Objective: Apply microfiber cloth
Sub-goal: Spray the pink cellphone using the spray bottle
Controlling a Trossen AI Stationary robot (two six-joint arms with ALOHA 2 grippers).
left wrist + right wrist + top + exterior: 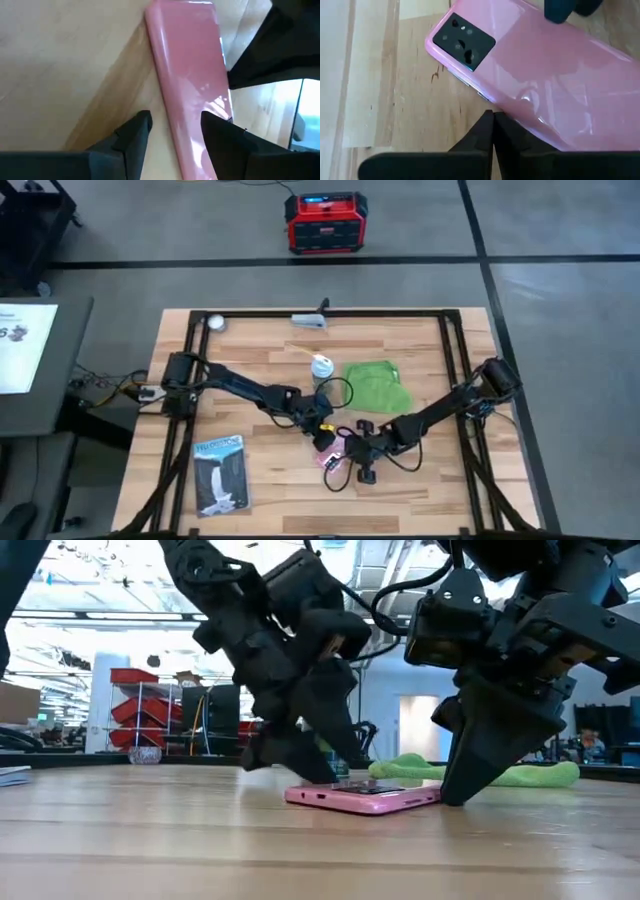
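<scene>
The green microfiber cloth [378,385] lies rumpled on the table, beyond and to the right of both grippers, and nothing touches it; the low view shows it [520,775] behind the phone. A pink phone [365,797] lies flat mid-table, its back with the black camera patch [465,42] facing up. My left gripper [175,132] stands open over the phone's left end. My right gripper [493,120] is shut, its tips at the phone's right end. My left gripper comes slanting down from the table's left. One finger [220,135] stands on the phone's upper face [200,110] near a long edge, while the other [135,132] is off the phone, over the wood. The phone stays flat on the table. My right gripper sets its shut fingertips [485,125] against the phone's side edge [490,106], some way from the camera patch. It comes slanting down from the table's right, tips down at the tabletop [455,798]. The phone lies flat.
A blue-grey booklet [220,473] lies near the front left. A small white bottle [321,368] stands just behind the left gripper, beside the cloth. A white ball [215,322] and a grey object [310,320] sit at the far edge. A black frame [455,340] borders the table.
</scene>
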